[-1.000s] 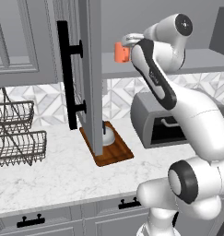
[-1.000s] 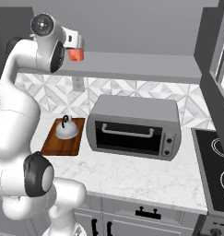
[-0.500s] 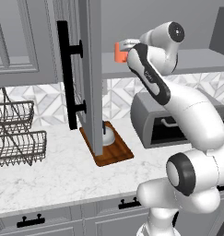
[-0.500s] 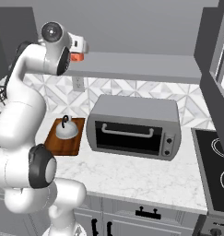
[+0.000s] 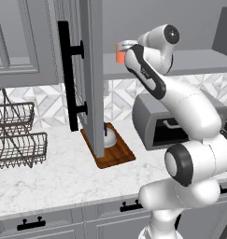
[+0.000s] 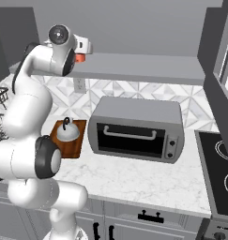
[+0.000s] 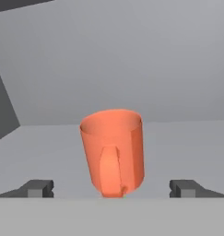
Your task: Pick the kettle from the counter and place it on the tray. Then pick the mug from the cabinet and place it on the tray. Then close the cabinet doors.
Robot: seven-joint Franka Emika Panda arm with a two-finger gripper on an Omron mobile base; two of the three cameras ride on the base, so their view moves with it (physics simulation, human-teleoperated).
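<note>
Pincer [image 7: 112, 188] wide open — tips short of the mug [image 7: 113, 150], untouched

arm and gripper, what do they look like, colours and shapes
The arm is built of glossy white rounded segments with dark grey rings at the joints and a dark band along one link. A round dark cap sits on its top joint. The gripper ends in two small dark grey blocky fingertips.

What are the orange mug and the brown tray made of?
The mug looks like glazed ceramic or maybe plastic: smooth, evenly orange-coral, with no pattern, so it is hard to tell which. The tray looks like wood with a reddish-brown stain and a soft sheen. Every picture is rendered, so both are guesses from colour.
</note>
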